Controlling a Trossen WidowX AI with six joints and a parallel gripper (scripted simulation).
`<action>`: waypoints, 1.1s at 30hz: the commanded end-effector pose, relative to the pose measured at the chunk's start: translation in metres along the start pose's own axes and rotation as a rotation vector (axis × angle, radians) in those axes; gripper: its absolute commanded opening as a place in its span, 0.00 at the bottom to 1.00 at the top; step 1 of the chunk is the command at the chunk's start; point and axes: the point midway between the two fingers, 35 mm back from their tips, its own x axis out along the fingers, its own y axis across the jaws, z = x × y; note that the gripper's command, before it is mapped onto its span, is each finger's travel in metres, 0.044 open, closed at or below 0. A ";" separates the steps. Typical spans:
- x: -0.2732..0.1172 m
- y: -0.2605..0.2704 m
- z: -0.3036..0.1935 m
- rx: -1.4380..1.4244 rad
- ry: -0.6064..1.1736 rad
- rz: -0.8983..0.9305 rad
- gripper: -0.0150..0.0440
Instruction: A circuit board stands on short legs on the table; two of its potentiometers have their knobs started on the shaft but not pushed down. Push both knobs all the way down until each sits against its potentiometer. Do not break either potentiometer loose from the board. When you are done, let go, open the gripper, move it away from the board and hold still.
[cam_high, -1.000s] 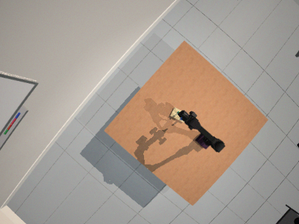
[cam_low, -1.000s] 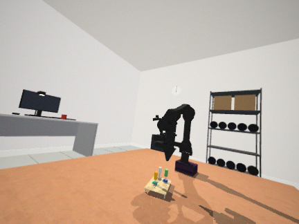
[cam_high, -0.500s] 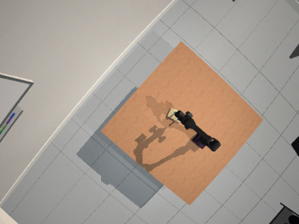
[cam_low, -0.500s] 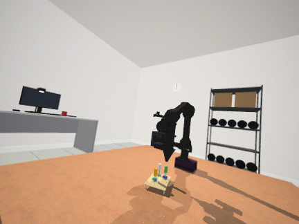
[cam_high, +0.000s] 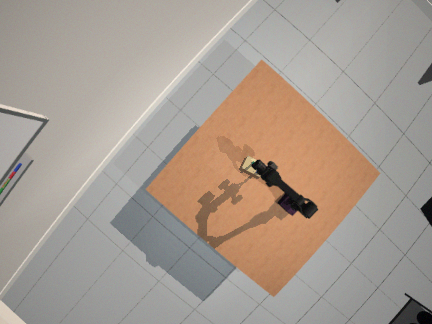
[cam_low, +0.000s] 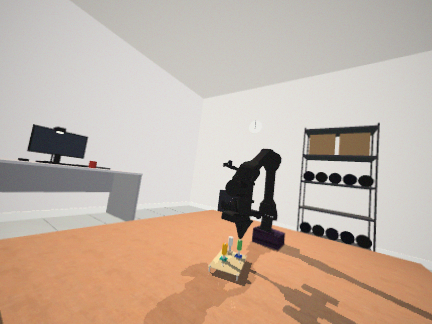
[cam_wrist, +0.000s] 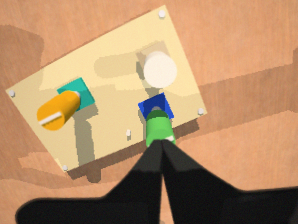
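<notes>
Green knob (cam_wrist: 160, 128) on the blue potentiometer (cam_wrist: 156, 108), at the circuit board's (cam_wrist: 107, 75) five o'clock corner, sits under the gripper (cam_wrist: 162, 146), whose fingers are pressed together, empty, forming a blunt pusher; orange knob (cam_wrist: 57, 110) waits at nine o'clock.

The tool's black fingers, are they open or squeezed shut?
Shut. In the wrist view the tool has its two black fingers pressed together with nothing between them, tips right above the green knob.
</notes>
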 end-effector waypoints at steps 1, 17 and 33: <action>0.001 0.000 -0.001 0.003 0.005 -0.003 0.25; 0.004 0.000 -0.001 0.003 0.005 -0.003 0.25; 0.007 0.000 -0.001 0.003 0.005 -0.003 0.25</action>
